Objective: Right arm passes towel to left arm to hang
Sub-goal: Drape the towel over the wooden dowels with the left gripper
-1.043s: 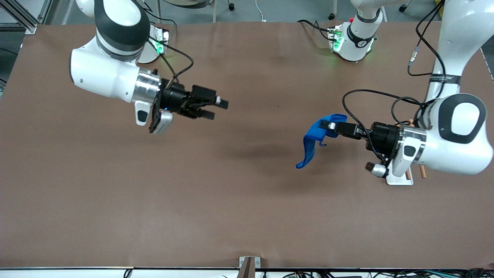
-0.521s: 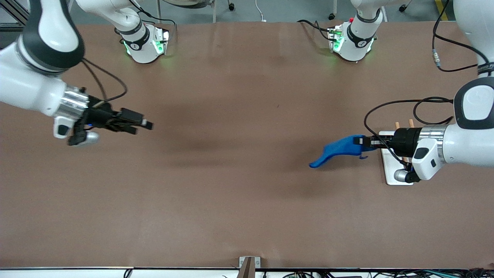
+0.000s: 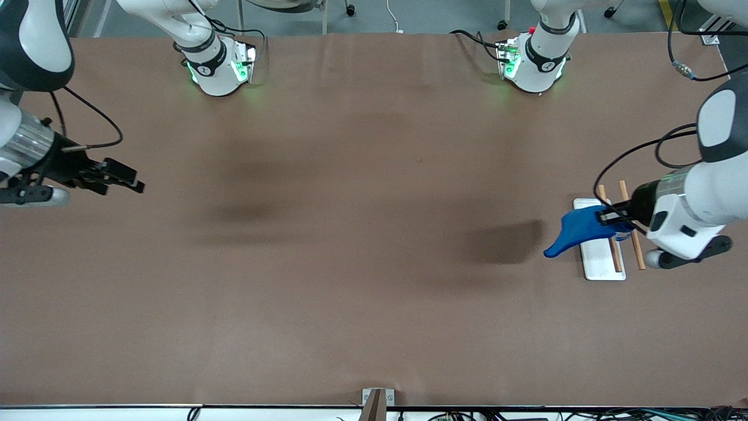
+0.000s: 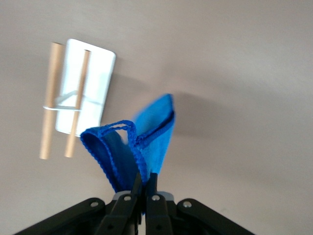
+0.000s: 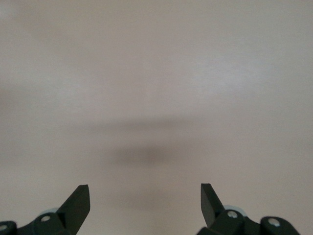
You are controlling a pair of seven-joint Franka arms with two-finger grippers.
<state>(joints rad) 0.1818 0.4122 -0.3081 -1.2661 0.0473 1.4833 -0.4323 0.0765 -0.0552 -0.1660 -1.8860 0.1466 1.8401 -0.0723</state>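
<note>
The bright blue towel point(image 3: 575, 231) hangs from my left gripper point(image 3: 606, 218), which is shut on it in the air over the white base of the wooden rack point(image 3: 602, 257) at the left arm's end of the table. In the left wrist view the towel point(image 4: 146, 139) droops from the closed gripper point(image 4: 145, 182), with its loop tag point(image 4: 117, 127) showing, above the rack point(image 4: 68, 98). My right gripper point(image 3: 131, 178) is open and empty, up over the right arm's end of the table; its wrist view shows the gripper point(image 5: 145, 196) over bare table.
The rack has two wooden rods point(image 3: 632, 231) over a white base plate. The brown table point(image 3: 350, 263) spreads between the arms. The two arm bases point(image 3: 216, 64) stand along the table's top edge. A small bracket point(image 3: 377, 400) sits at the near edge.
My left gripper has carried the towel toward the left arm's end, over the rack. My right gripper has drawn back, open and empty, toward the right arm's end.
</note>
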